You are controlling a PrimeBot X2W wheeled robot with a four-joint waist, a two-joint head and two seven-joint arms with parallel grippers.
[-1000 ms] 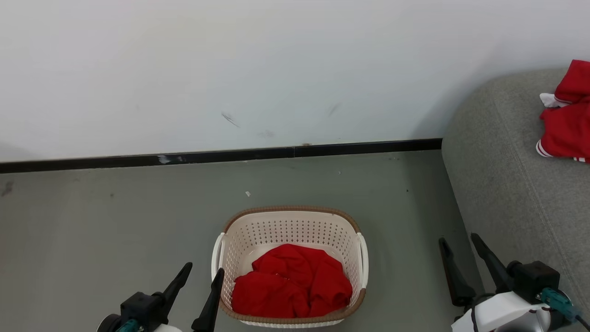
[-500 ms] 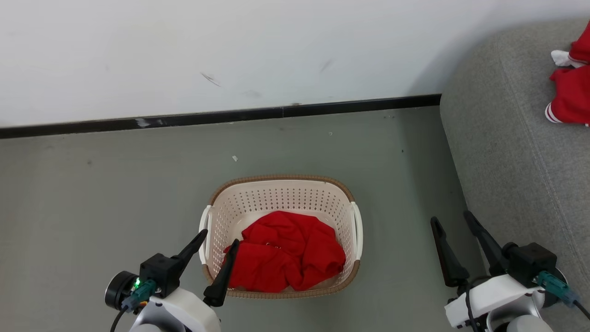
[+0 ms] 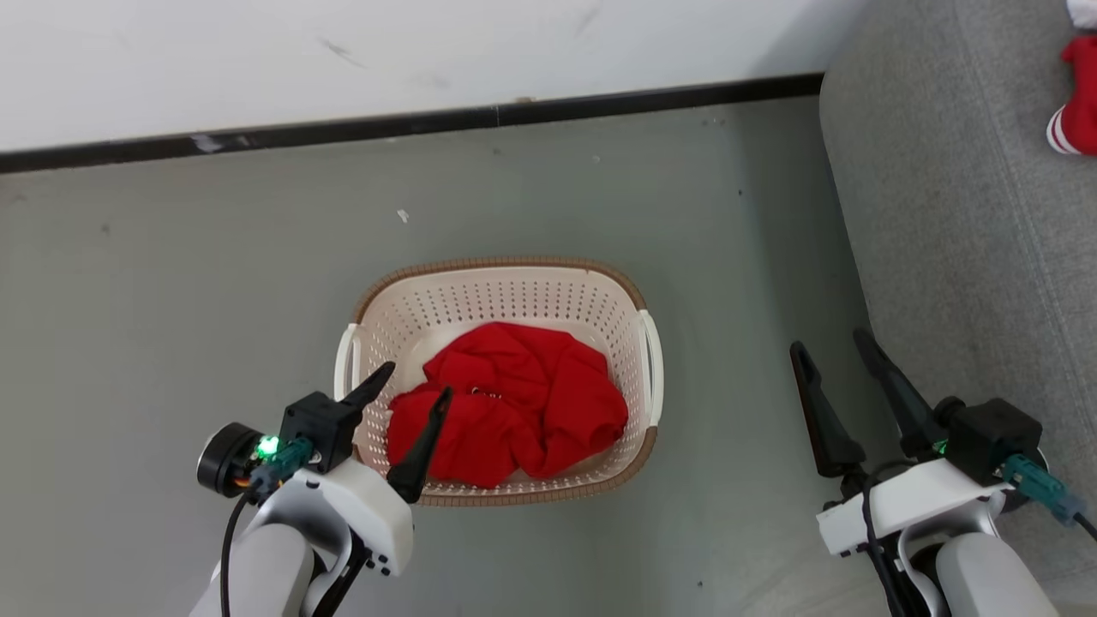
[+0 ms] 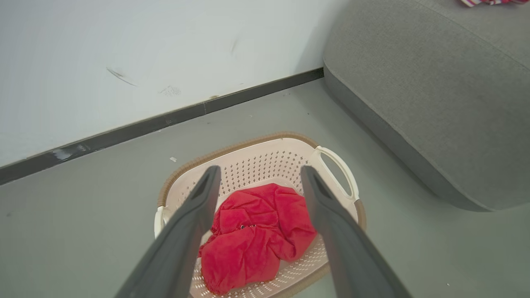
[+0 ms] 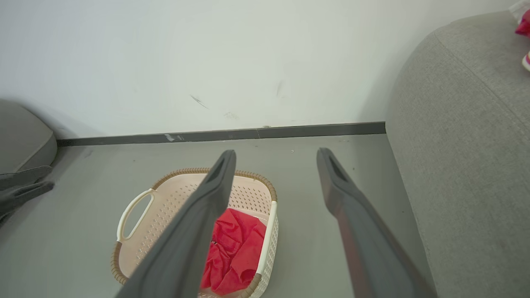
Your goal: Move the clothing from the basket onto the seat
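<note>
clothing [image 3: 506,403]: red heap in basket [image 3: 497,264], frame centre | seat [image 3: 960,214]: right edge | handling: likely soft, light, limp; pinch a raised fold mid-heap | left jaws: spread, empty, over basket's lower-left rim | right jaws: spread, empty, lower right

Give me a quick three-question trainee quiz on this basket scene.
1. True or false: the cream-white perforated plastic basket stands on the grey-green fabric sofa.
2. Which are nearer the basket: A left jaws; B right jaws?
3. Besides the crumpled red fabric garment in the basket, where does red clothing lie?
Key: 1 false, it stands on the grey floor. 2 A. 3 on the sofa.
</note>
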